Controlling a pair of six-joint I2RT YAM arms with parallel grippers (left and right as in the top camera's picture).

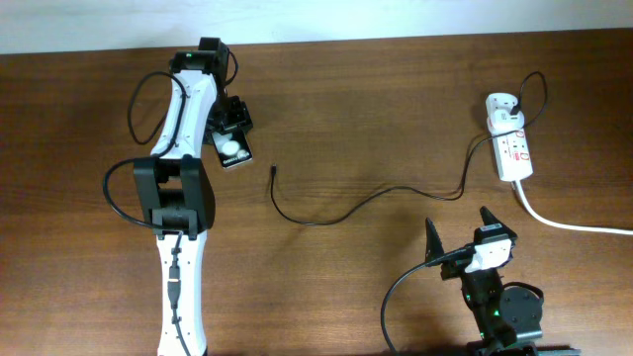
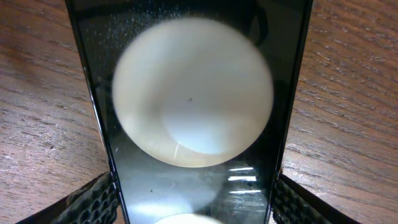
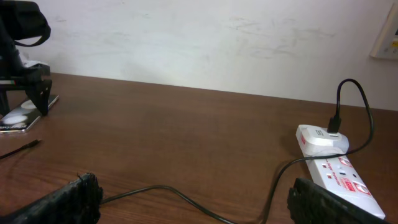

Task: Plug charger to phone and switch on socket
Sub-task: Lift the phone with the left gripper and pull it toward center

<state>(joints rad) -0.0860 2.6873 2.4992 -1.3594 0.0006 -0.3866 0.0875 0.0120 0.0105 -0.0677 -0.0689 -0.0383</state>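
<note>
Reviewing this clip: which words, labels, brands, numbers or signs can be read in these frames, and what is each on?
No text is legible in any view.
power strip: red marks and tiny print by its switches, too small and blurred to read.
phone: only white discs and small blurred marks show on its face, no lettering readable.
wall plate: faint marks, unreadable.

Even, moderately bright light from above, soft faint shadows on table (image 1: 396, 119); left wrist view a blurred close-up, phone (image 2: 199, 180) glaring white at centre, streaked reflections lower centre; other views mostly sharp.
</note>
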